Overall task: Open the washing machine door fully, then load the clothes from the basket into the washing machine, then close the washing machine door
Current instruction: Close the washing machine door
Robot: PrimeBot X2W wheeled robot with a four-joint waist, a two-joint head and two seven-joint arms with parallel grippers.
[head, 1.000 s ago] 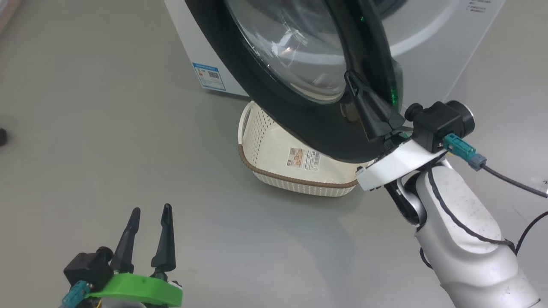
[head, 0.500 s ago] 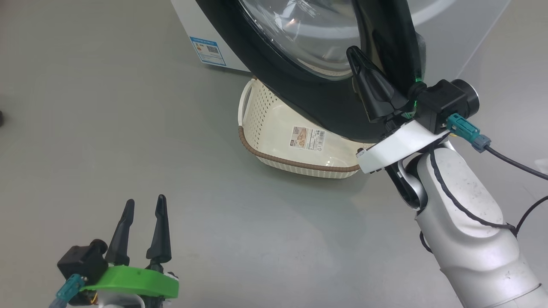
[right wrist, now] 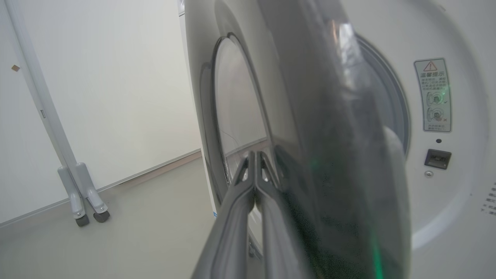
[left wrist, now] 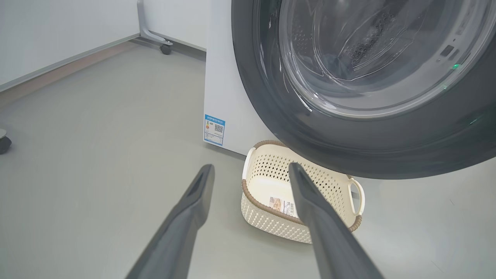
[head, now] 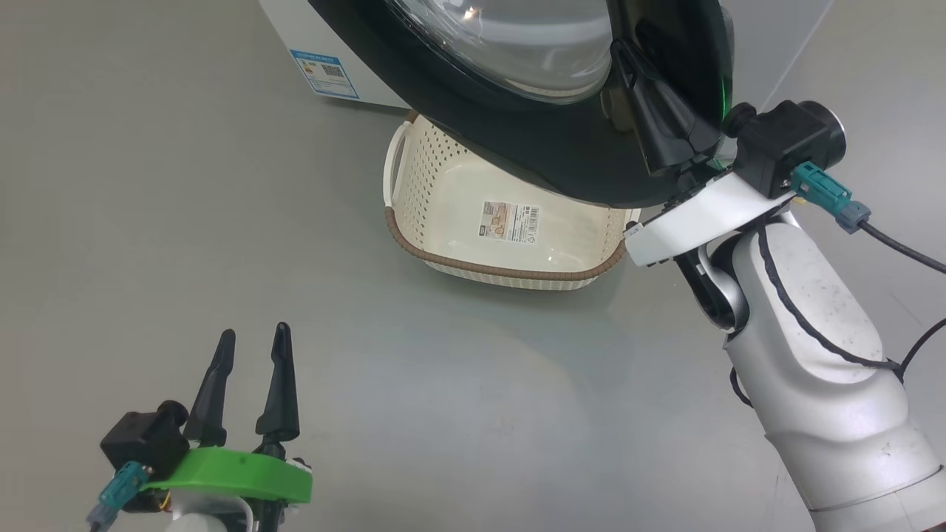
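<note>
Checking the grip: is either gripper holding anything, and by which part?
Nothing is held. The right gripper is shut, fingers together, against the washing machine door; the left gripper is open and empty.

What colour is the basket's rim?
The rim is brown with a woven look; the basket itself is cream. Head view shows it best.

Glossy black-rimmed washing machine door (head: 532, 159) partly open, cream basket (head: 510, 267) upright beneath it

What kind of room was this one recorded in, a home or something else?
Probably a lab or test room, not a home: a washing machine standing on a bare grey floor, plain white walls, a stand on castors.
</note>
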